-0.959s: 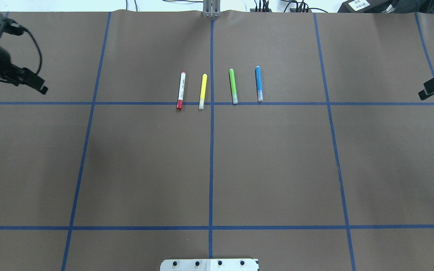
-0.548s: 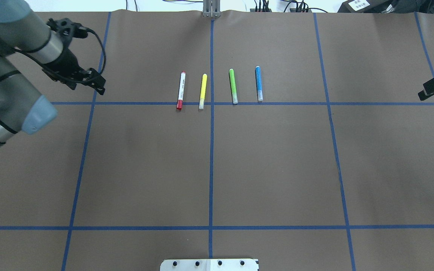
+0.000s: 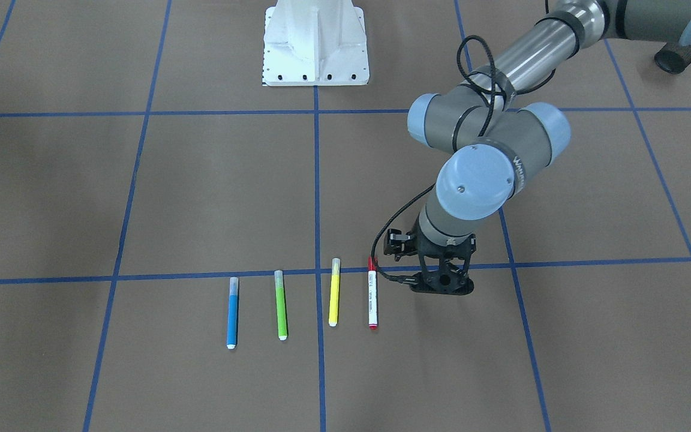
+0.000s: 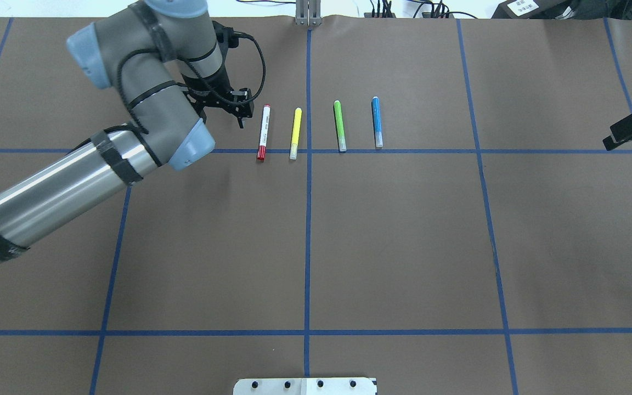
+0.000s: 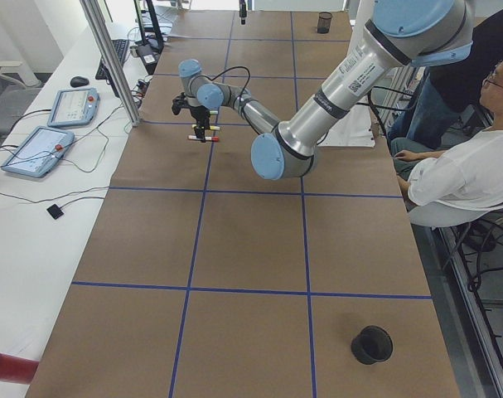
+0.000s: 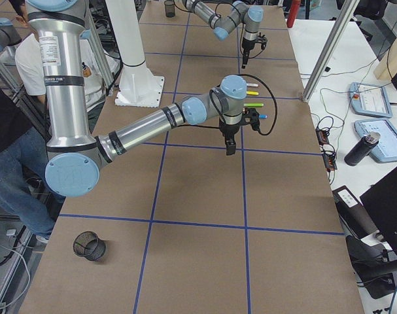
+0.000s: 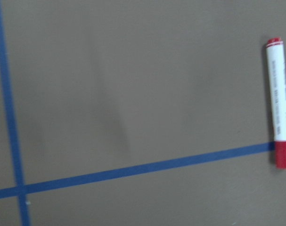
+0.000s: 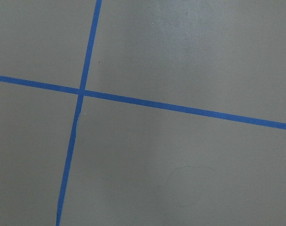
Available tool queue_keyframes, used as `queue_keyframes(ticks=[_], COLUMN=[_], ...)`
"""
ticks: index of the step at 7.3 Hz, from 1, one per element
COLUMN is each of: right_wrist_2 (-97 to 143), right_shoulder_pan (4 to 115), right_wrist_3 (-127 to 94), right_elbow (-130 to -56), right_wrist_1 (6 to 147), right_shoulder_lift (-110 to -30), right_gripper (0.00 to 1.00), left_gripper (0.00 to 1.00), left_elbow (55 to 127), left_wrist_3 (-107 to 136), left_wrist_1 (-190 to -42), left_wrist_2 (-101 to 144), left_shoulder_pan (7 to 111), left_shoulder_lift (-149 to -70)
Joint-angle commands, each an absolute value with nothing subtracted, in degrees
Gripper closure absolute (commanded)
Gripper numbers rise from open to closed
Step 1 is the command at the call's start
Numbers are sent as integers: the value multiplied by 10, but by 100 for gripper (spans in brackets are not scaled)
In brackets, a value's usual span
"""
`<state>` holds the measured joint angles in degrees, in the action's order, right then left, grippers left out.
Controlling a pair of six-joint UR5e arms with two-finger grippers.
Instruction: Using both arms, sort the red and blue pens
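Four pens lie in a row just beyond a blue tape line. The red pen [image 4: 263, 132] [image 3: 372, 299] [image 7: 279, 127], white-barrelled with a red cap, is at the left end in the overhead view. The blue pen [image 4: 377, 122] [image 3: 232, 313] is at the right end. My left gripper [image 4: 228, 112] [image 3: 441, 287] hangs above the table just left of the red pen, jaws spread, holding nothing. My right gripper [image 4: 623, 131] sits at the table's far right edge, well away from the blue pen. Only part of it shows, but it is open.
A yellow pen [image 4: 295, 133] and a green pen [image 4: 339, 125] lie between the red and blue ones. A black mesh cup [image 6: 89, 245] stands near the table's right end and a black cup [image 5: 371, 344] near its left end. A person [image 5: 458, 166] sits beside the table.
My left arm has swung in from the table's left edge and now hangs beside the red pen. My right gripper has stayed in place. The pens have not moved.
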<state>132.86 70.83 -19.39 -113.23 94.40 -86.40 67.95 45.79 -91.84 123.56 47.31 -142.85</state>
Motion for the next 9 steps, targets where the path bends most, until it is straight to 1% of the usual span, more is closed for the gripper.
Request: queue_keyframes(ticks=[1,2,4,6,8,9], right_wrist_2=[1329,1329,1330,1330,1329,1329], right_shoulder_pan=[706,706,696,684,679,679], right_wrist_3=[-194,-194,-194,-264,-279,-279], right_elbow=[-1133,-1134,-1134,-1134,-1131,-1132], right_wrist_1=[944,943,941,879,856,856], right_shoulder_lift=[-864,-864,-864,-870,-876,-876], right_gripper=[0,0,0,0,0,0], left_gripper=[17,18,22,29,35,36], left_elbow=[604,561,469,406,398,382], left_wrist_3=[455,433,439,440,441,441], left_wrist_1=[-932,-936,-937,-1035,-1052,-1072], left_wrist_2=[1235,1233,1230,1227,1208,1193], left_shoulder_pan=[461,459,454,454,454,454], left_shoulder_lift=[-1478,-1494,-1566,-1571,-1571,-1571])
